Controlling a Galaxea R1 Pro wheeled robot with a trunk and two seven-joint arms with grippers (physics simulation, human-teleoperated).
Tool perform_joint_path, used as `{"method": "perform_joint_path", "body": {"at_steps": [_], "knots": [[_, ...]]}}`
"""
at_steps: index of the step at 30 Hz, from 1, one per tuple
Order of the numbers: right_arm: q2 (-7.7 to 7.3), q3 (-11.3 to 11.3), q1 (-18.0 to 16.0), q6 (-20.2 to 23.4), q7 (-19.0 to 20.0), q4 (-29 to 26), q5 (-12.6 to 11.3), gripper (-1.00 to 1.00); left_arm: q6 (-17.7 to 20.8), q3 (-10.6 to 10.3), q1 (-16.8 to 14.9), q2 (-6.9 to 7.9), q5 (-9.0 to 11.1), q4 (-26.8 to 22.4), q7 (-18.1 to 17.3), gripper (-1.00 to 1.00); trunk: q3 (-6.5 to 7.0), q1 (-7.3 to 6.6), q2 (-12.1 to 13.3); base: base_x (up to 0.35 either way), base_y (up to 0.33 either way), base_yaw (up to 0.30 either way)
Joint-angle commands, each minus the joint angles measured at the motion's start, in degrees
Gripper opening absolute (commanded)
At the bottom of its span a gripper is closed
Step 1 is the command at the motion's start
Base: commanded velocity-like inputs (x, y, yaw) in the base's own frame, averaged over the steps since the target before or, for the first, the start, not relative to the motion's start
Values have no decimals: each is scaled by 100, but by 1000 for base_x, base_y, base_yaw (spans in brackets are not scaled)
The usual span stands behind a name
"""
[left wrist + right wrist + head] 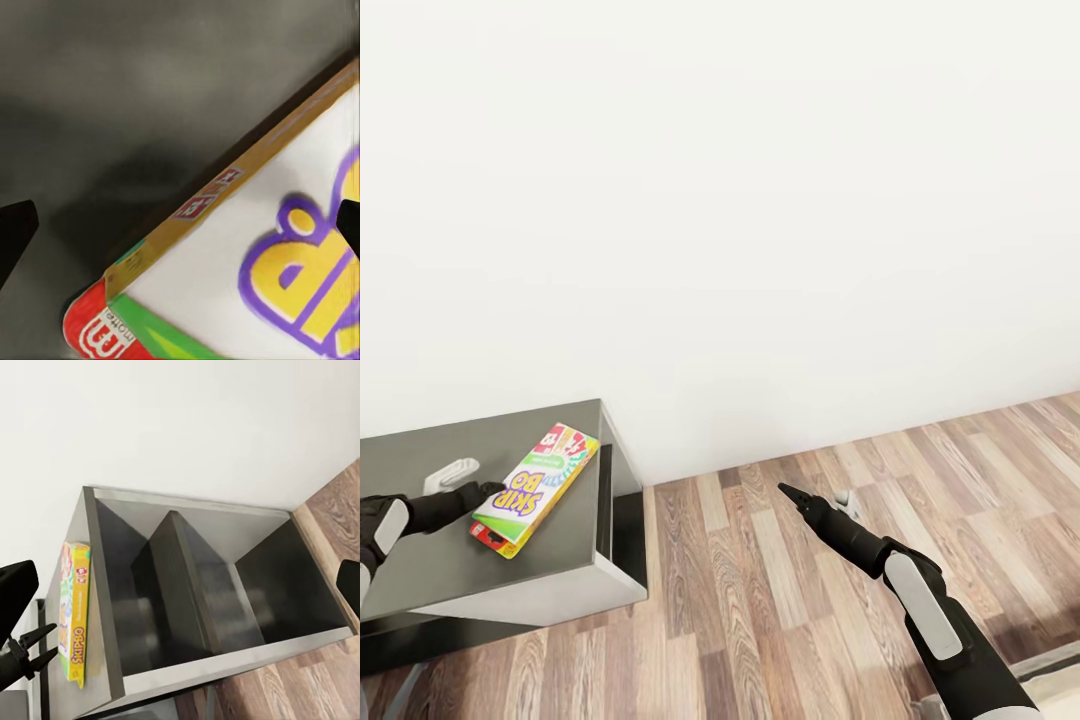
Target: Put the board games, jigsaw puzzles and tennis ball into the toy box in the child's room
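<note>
Glossy printed cardboard on the board game [536, 487], matt dark grey cabinet [420, 570] top (smooth), wood-plank floor [760, 590].

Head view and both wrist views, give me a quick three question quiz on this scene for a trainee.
1. True or false: the board game stands upright on its edge.
2. Where is the left gripper? A) at the near end of the board game, over the cabinet top. B) inside a cabinet compartment. C) closed on a tennis ball.
3. In the right wrist view, how many open compartments does the cabinet show?

Key:
1. False. It lies flat on the cabinet's dark grey top, cover up.
2. A.
3. Two, split by one level shelf.
</note>
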Motion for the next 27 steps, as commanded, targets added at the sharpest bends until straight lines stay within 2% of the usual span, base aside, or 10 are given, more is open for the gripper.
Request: {"method": "perform_joint_path", "body": {"at_steps": [1,7,27], "knots": [[-4,5,-4,18,0,-2,-23,100,52,37,-5,-4,3,-4,-48,100,-12,3,-10,0,0,0],[-4,5,-5,18,0,-2,-23,100,77,33,-5,-15,-1,-4,-244,100,-28,3,-10,0,0,0],[-4,5,-5,18,0,-2,-23,100,170,32,-5,-73,-1,-4,-271,100,-76,3,-10,0,0,0]]}}
